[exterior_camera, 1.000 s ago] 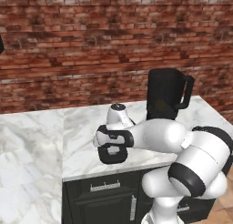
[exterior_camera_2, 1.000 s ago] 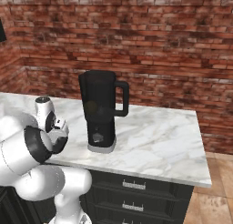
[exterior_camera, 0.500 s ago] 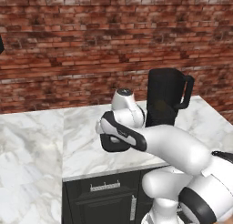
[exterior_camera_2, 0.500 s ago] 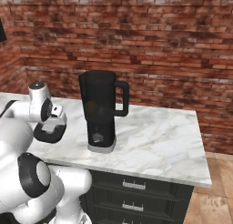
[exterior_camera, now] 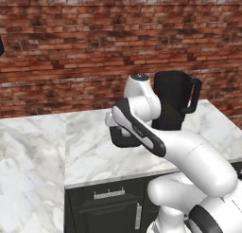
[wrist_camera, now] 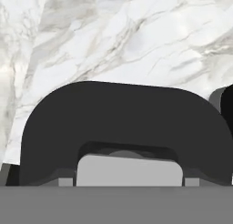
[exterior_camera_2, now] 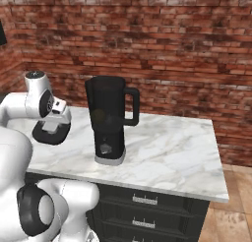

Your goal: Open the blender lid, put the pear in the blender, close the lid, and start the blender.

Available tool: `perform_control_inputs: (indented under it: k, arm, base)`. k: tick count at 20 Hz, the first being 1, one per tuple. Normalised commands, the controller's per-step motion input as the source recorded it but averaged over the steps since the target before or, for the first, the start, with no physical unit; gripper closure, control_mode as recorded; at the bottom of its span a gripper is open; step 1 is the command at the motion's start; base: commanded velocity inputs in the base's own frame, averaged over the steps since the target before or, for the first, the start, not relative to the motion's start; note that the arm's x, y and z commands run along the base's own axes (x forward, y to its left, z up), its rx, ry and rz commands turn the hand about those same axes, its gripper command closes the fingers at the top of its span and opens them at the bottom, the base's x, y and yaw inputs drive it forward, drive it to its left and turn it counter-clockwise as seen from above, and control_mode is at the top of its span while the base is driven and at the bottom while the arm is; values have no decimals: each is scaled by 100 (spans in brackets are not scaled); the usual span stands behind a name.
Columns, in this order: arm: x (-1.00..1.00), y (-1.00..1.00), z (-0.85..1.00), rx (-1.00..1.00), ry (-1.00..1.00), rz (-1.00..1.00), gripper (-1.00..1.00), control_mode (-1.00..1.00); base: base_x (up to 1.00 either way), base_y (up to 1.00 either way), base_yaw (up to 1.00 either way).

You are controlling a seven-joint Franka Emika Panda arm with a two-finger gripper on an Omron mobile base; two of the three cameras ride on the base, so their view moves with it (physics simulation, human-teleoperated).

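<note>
Lid (wrist_camera: 123, 123) fills the lower half of the hand view, black and rounded, its light-grey cap (wrist_camera: 129, 170) at 6 o'clock, marble counter (wrist_camera: 113, 36) beyond it at 12. The gripper (exterior_camera_2: 51, 125) is clamped on the lid, holding it flat above the counter in the right base view, at 9 o'clock from the blender (exterior_camera_2: 109, 119) and clear of it. In the left base view the lid (exterior_camera: 124, 137) hangs under the arm's wrist, at 8 o'clock from the blender (exterior_camera: 174, 99). The blender stands upright on the marble before the brick wall (exterior_camera_2: 172, 49), its jar uncovered, handle toward 3 o'clock.
</note>
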Motion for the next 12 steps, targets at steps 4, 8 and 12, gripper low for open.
perform_control_inputs:
  k: [4, 8, 12]
  arm:
    - [-35, -23, 59, 0, -6, 0, 100, -100]
    - [-11, -25, 82, 0, -1, 0, 100, -100]
    - [0, -35, 91, 0, 0, 0, 100, -100]
  base:
    - [0, 0, 0]
    - [0, 0, 0]
    - [0, 0, 0]
